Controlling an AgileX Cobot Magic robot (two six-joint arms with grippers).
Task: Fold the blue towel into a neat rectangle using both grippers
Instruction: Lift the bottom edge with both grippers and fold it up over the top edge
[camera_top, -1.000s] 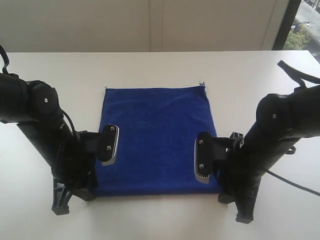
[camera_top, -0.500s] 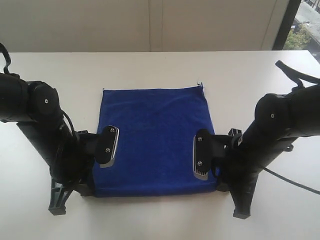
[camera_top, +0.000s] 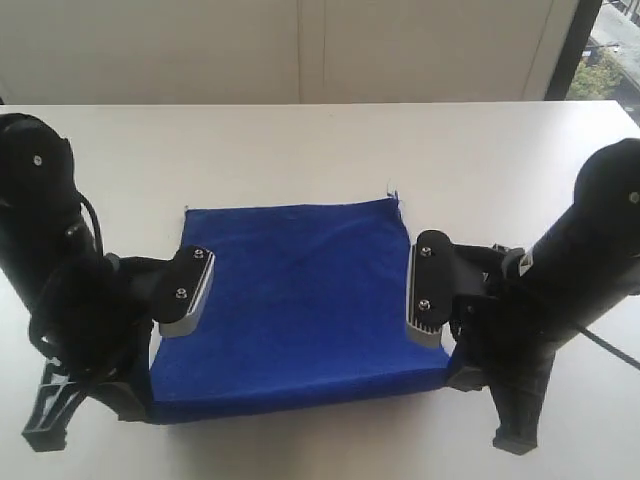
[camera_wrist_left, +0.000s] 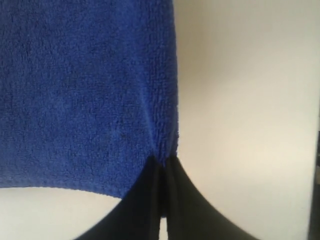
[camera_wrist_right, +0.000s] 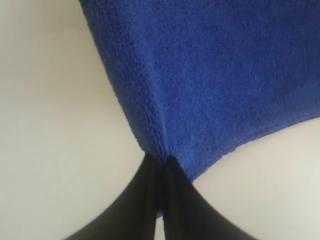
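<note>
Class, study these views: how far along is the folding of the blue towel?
Done: left gripper and right gripper each pinch a near corner of the blue towel. In hand: the near edge looks raised. Left: carrying it over to the far edge and releasing.

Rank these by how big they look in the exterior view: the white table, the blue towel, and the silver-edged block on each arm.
1. white table
2. blue towel
3. left arm's silver-edged block and right arm's silver-edged block: these look too alike to rank against each other.
</note>
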